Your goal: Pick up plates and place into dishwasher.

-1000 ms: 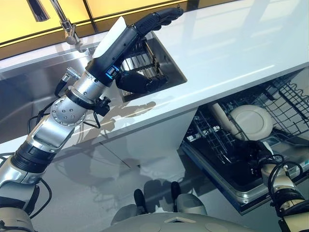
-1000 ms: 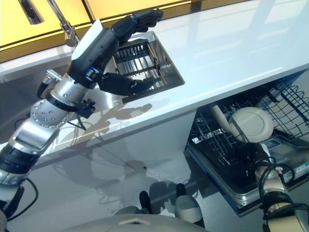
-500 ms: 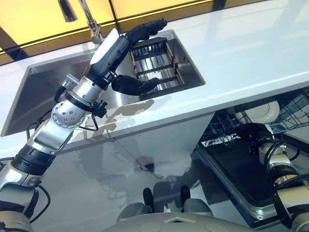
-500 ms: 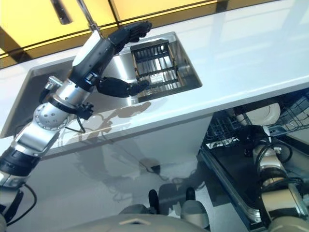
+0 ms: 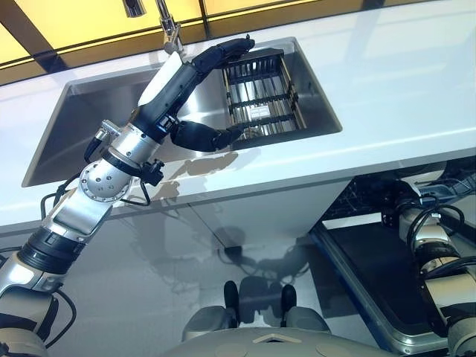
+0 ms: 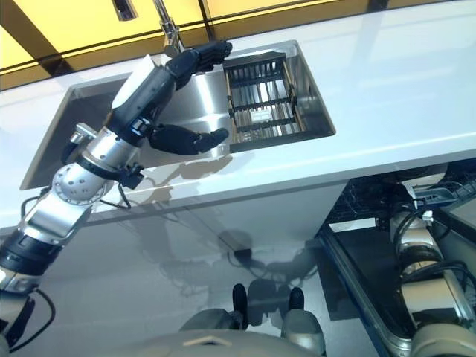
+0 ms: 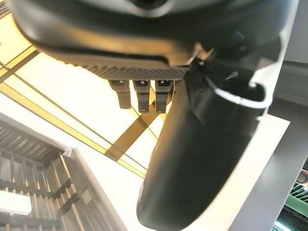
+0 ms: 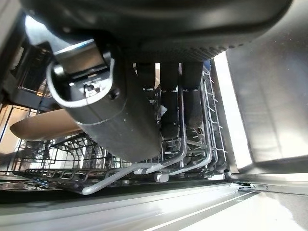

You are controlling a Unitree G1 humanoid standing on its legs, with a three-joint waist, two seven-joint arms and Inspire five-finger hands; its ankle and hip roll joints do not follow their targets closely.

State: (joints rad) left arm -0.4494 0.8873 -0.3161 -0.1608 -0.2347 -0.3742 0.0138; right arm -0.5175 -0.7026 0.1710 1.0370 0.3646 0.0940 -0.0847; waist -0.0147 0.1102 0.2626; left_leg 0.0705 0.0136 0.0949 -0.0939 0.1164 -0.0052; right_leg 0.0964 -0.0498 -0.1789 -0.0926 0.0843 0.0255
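Observation:
My left hand hangs over the steel sink, open and holding nothing, with its fingers stretched toward a black wire dish rack at the sink's right end. No plates stand in that rack. Under the counter, my right hand is at the dishwasher rack, its fingers curled in among the front wires. The cream edge of a plate shows in that rack beyond the thumb.
The white counter runs to the right of the sink and overhangs the dishwasher. The open dishwasher door lies flat low on the right. A faucet rises behind the sink, just beside my left hand.
My right hand has pushed the dishwasher rack and its plate in under the counter. My left hand keeps its spread pose over the sink; my right hand stays at the rack.

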